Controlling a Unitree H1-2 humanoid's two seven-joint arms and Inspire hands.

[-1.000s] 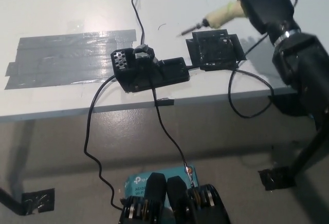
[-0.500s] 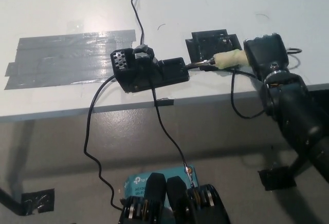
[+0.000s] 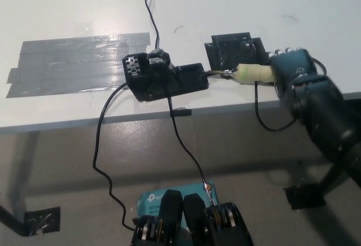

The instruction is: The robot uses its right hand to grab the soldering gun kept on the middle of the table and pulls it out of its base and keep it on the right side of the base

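White worktop (image 3: 67, 9) carried the base (image 3: 163, 79); our right hand (image 3: 293, 68), closed around the soldering gun (image 3: 251, 74), risked snagging its cord (image 3: 265, 116).

A white counter (image 3: 67, 9) carried grey tape strips (image 3: 79, 62); below it lay a grey floor (image 3: 56, 167).

On the white table (image 3: 67, 9) we see the black soldering base (image 3: 163, 78) at the middle near the front edge, grey tape strips (image 3: 73, 62) to its left, a black tape patch (image 3: 236, 51) to its right, and the yellow-handled soldering gun (image 3: 251, 74) lying just before that patch.
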